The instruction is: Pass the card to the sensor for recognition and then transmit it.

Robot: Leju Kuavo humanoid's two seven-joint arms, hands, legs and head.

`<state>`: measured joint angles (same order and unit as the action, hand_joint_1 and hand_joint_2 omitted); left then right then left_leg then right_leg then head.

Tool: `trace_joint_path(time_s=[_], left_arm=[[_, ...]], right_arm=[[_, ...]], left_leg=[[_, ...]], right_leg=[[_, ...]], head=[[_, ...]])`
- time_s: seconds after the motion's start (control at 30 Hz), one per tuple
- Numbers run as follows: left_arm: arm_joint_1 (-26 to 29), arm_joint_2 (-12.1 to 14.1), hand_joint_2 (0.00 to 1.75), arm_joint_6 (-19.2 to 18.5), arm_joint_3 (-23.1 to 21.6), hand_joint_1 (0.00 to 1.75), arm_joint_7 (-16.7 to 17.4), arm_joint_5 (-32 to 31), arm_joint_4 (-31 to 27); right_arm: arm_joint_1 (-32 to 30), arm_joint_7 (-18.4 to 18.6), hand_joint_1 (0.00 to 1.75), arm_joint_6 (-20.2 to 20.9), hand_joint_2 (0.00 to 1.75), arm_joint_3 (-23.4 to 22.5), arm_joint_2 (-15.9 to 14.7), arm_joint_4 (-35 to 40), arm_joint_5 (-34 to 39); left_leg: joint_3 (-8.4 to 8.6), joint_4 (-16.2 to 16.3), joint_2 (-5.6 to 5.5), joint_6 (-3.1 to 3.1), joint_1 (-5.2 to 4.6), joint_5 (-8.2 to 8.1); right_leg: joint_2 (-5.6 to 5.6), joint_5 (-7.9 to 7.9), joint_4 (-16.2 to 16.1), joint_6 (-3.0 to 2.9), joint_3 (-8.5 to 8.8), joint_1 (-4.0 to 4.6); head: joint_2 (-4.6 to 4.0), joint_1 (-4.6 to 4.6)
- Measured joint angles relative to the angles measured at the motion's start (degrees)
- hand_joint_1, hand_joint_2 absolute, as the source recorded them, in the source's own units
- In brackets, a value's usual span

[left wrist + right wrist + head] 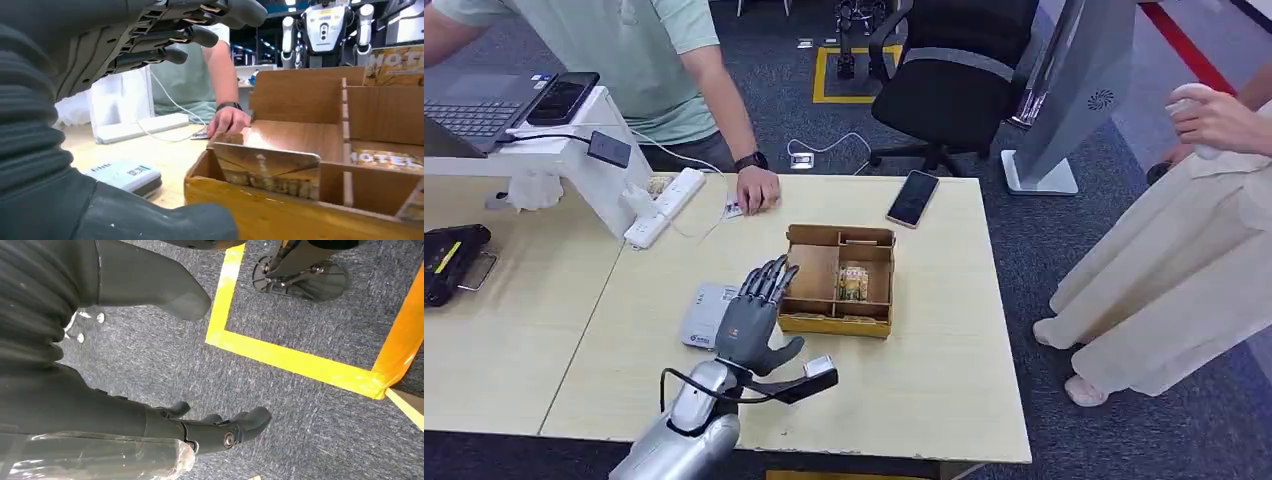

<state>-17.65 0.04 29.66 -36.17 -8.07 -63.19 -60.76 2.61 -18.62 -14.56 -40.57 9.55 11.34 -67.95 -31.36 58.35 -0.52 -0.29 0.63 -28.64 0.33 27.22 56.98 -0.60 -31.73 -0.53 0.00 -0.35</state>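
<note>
Head view first: the left hand (759,315) hovers low over the tabletop (944,370), fingers spread wide and holding nothing. The wooden box (839,325) sits just beside its fingertips, and a card (853,281) printed "HOTEL" lies in one of the compartments just past them. The grey sensor (705,313) is flat on the tabletop right next to the hand, partly tucked under it on the side away from the box. A person's hand (757,188) rests on the tabletop well beyond the box.

Left wrist view: the fingers (170,35) are stretched out and apart, nothing between them. The box's near wall (280,210) is close in front, with a card (267,170) leaning inside the nearest compartment. The sensor (125,175) lies off to the side.

Right wrist view: the right hand (165,290) hangs over the carpet with yellow tape (300,362); it holds nothing, but I can't tell how far its fingers are curled.

So I'd say we're at the very start, the reach for a card. Next move needs the hand to dip into a compartment and pinch a thin card by its edge, which looks fiddly against those walls.
</note>
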Motion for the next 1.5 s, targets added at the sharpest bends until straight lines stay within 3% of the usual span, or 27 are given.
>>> trace_joint_path(time_s=[0.63,0.83,1.13,1.17,1.2,1.23,1.27,1.3,1.5], left_arm=[[-1.48,-1.79,1.75,0.61,-0.04,0.0,2.1,-3.89,4.94],[-2.21,-2.03,1.75,4.22,-0.55,0.0,3.52,-8.35,7.45],[-2.56,-2.1,1.75,5.79,-0.66,0.0,2.67,-7.6,8.48],[-2.57,-2.1,1.75,5.77,-0.66,0.3,2.56,-7.56,8.48],[-2.57,-2.1,1.75,5.77,-0.66,0.3,2.43,-7.5,8.48],[-2.57,-2.1,1.75,5.68,-0.66,1.05,2.27,-7.36,8.48],[-2.57,-2.1,1.75,5.46,-0.66,1.68,1.99,-6.99,8.48],[-2.57,-2.1,1.75,5.26,-0.66,1.75,1.75,-6.62,8.48],[-2.6,-2.12,1.75,3.3,-0.85,1.75,0.92,-6.16,8.48]], right_arm=[[0.0,0.11,0.0,0.15,1.75,0.92,0.0,0.0,-0.02],[0.01,0.13,0.0,0.33,1.75,1.2,0.0,0.0,0.0],[0.0,0.11,0.0,0.31,1.75,1.27,0.0,0.0,0.13],[0.01,0.09,0.0,0.31,1.75,1.27,0.0,0.0,0.13],[0.01,0.09,0.0,0.31,1.75,1.27,0.0,0.0,0.13],[0.01,0.09,0.0,0.31,1.75,1.27,0.0,0.0,0.13],[0.01,0.09,0.0,0.31,1.75,1.27,0.0,0.0,0.15],[0.01,0.09,0.0,0.31,1.75,1.27,0.0,0.0,0.15],[0.03,0.09,0.0,0.44,1.75,1.29,0.0,0.0,0.15]], left_leg=[[0.0,0.0,0.0,0.0,0.0,0.0],[0.0,0.0,0.0,0.0,0.0,0.0],[0.0,0.0,0.0,0.0,0.0,0.0],[0.0,0.0,0.0,0.0,0.0,0.0],[0.0,0.0,0.0,0.0,0.0,0.0],[0.0,0.0,0.0,0.0,0.0,0.0],[0.0,0.0,0.0,0.0,0.0,0.0],[0.0,0.0,0.0,0.0,0.0,0.0],[0.0,0.0,0.0,0.0,0.0,0.0]], right_leg=[[0.0,0.0,0.0,0.0,0.0,0.0],[0.0,0.0,0.0,0.0,0.0,0.0],[0.0,0.0,0.0,0.0,0.0,0.0],[0.0,0.0,0.0,0.0,0.0,0.0],[0.0,0.0,0.0,0.0,0.0,0.0],[0.0,0.0,0.0,0.0,0.0,0.0],[0.0,0.0,0.0,0.0,0.0,0.0],[0.0,0.0,0.0,0.0,0.0,0.0],[0.0,0.0,0.0,0.0,0.0,0.0]], head=[[0.0,0.0],[0.0,0.0],[0.0,0.0],[0.0,0.0],[0.0,0.0],[0.0,0.0],[0.0,-0.02],[0.0,0.0],[0.0,0.0]])
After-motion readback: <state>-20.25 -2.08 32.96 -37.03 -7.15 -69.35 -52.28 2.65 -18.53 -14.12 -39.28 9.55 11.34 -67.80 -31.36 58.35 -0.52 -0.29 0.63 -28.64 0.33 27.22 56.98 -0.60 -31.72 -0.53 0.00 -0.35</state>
